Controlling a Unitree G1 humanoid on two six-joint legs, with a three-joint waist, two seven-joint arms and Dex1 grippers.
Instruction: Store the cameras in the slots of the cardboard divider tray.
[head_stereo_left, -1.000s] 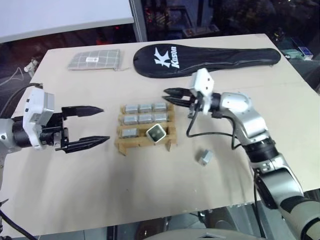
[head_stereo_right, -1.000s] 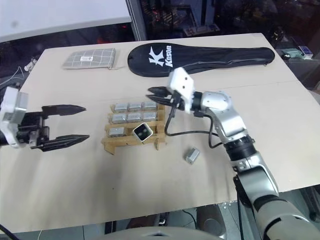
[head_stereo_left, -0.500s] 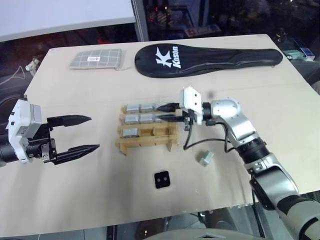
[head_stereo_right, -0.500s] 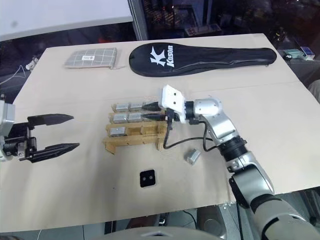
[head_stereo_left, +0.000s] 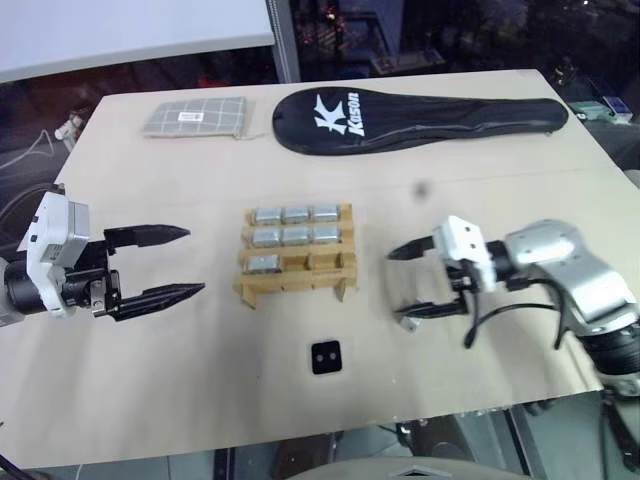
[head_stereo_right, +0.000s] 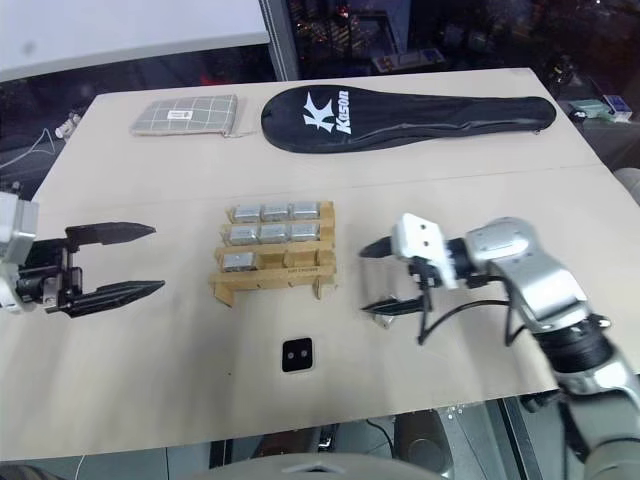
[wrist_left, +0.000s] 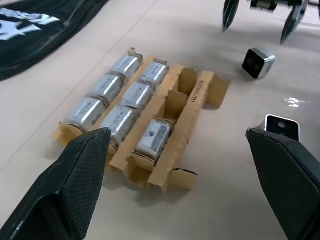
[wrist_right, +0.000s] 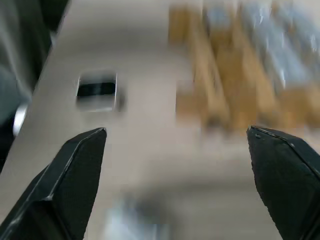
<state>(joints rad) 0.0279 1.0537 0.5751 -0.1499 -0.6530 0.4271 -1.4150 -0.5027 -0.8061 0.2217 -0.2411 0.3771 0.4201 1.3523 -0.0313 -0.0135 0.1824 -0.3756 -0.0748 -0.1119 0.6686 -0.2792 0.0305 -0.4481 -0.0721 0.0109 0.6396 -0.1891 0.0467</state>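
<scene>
The cardboard divider tray (head_stereo_left: 300, 279) stands at the table's middle. Several cameras (head_stereo_left: 296, 236) fill its back and middle rows, and one sits in the front row's left slot. The other two front slots are empty. One loose camera (head_stereo_left: 325, 357) lies black face up on the table in front of the tray. Another camera (wrist_left: 258, 62) lies to the tray's right, just under the lower finger of my right gripper (head_stereo_left: 395, 285), which is open and holds nothing. My left gripper (head_stereo_left: 196, 261) hangs open and empty to the left of the tray.
A black racket bag (head_stereo_left: 400, 115) lies along the table's back edge, and a grey checked pouch (head_stereo_left: 193, 118) sits at the back left. The table's front edge runs some way in front of the black-faced camera.
My right gripper drew back from the tray to the right and opened. The camera that sat tilted on the tray's front row now lies on the table in front. The left gripper kept still.
</scene>
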